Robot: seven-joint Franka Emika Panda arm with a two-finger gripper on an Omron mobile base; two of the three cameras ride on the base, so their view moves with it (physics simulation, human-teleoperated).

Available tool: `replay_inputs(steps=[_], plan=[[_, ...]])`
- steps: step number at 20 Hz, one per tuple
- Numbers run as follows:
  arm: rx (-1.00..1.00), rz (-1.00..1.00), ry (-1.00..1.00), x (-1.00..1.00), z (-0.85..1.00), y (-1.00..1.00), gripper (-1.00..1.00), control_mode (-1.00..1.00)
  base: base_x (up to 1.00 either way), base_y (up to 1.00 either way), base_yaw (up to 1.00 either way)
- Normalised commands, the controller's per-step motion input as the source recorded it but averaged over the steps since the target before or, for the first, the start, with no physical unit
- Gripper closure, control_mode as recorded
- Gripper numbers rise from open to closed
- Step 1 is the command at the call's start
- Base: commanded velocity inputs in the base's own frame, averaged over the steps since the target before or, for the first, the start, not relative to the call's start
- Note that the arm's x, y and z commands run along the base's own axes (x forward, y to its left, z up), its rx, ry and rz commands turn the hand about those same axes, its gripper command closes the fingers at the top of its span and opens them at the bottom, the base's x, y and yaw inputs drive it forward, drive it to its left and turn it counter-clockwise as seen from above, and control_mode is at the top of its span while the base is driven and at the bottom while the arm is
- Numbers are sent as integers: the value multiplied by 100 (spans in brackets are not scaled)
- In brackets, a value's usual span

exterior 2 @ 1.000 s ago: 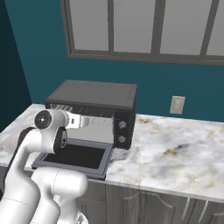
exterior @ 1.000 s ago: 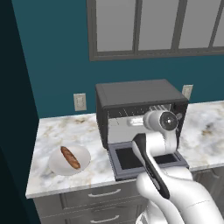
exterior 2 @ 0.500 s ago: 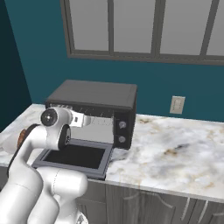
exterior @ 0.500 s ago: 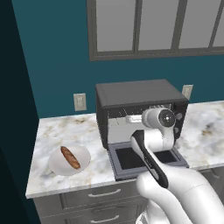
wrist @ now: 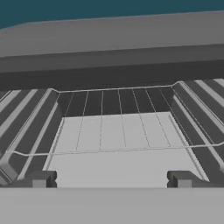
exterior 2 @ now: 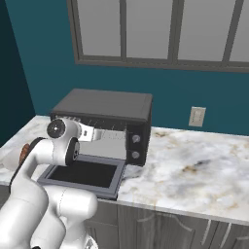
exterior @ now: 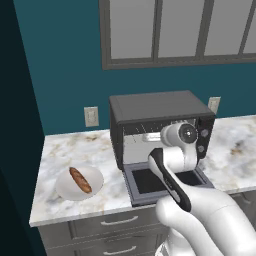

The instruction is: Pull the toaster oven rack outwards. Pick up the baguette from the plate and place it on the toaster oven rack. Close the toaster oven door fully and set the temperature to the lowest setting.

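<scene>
Facing the toaster oven rack (wrist: 111, 131) (no readable writing), gripper (wrist: 111, 179) wide.

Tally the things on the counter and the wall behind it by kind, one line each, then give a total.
Toaster oven: 1
Plate: 1
Baguette: 1
Wall outlets: 2
Total: 5
</scene>
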Motion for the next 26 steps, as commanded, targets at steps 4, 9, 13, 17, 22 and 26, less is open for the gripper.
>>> replay_inputs(steps=[4, 9, 13, 17, 22, 26], plan=[[0, 0, -8, 0, -19, 0, -100, -100, 0, 0, 0], [-1, 0, -13, 8, -18, 1, -100, -100, 0, 0, 0], [-4, 0, -10, 14, -34, 6, -100, -100, 0, 0, 0], [-3, 0, -7, 18, -35, 1, -100, -100, 0, 0, 0], [0, -2, -3, 22, -33, 0, -100, -100, 0, 0, 0], [0, -7, 0, 21, -33, 0, -100, -100, 0, 0, 0]])
